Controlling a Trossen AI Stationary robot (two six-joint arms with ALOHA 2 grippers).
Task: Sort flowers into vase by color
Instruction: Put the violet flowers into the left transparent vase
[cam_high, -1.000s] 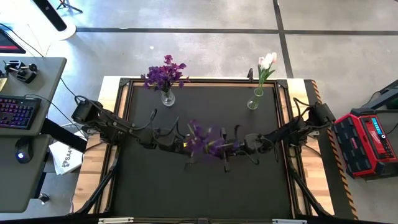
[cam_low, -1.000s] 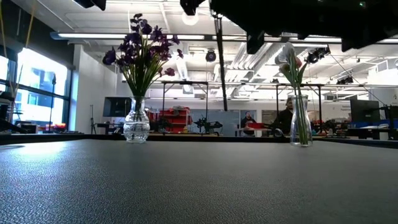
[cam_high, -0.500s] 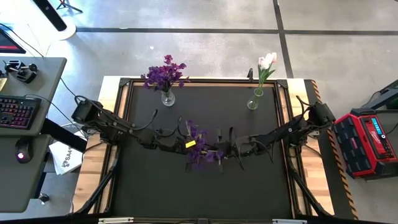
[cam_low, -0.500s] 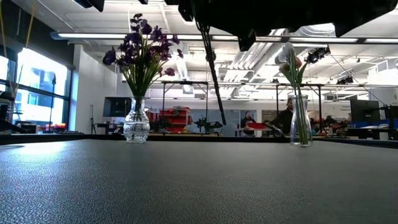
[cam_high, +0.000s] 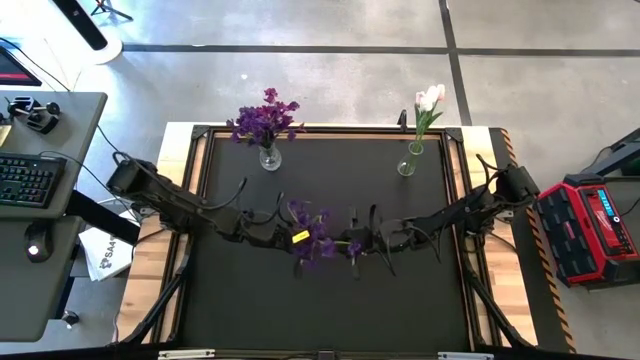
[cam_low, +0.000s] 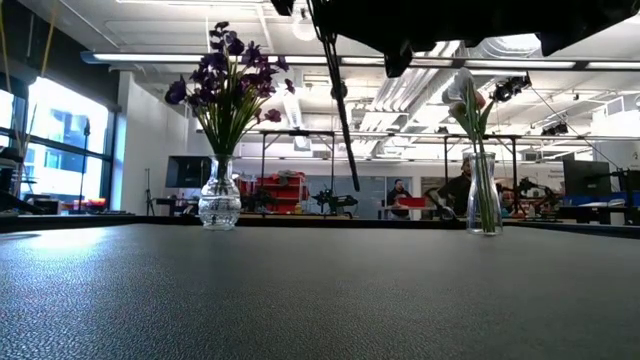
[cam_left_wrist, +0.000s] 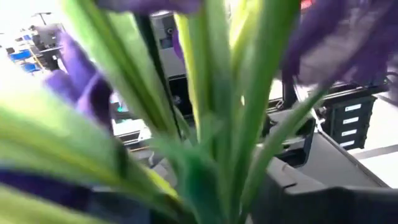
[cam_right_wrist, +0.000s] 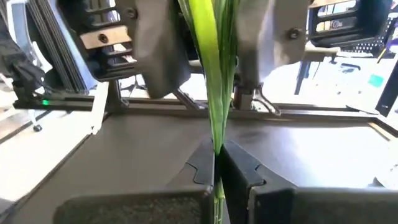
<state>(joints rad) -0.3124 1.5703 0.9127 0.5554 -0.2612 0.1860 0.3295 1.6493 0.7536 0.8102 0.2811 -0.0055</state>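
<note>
A purple flower hangs in the air over the middle of the table, between my two grippers. Its blooms point up and left, and its thin stem slants down to the right, ending clear of the table. My left gripper comes from the left and closes around the leafy stem under the blooms. My right gripper reaches in from the right, shut on the stem. At the far edge, one glass vase holds purple flowers and another vase holds pink and white tulips. My left gripper has the flower's leafy stem, just below the blooms, between its two fingers. The fingers come level from the table's left and lie against the leaves on either side. My right gripper pinches the green stem between its two fingertips, level from the table's right. The stem runs up toward the blooms and hangs below the fingers with its lower end clear of the table.
The black mat is bare in its near half. A red tool case sits beyond the right edge and a desk with a keyboard beyond the left. People show in the room behind the table.
The purple flower has moved a little toward the table's left. Its stem has tipped from nearly upright to slanting, with the lower end swung to the right. My right gripper has turned with it, staying shut on the stem. My left arm has drawn back slightly leftward.
</note>
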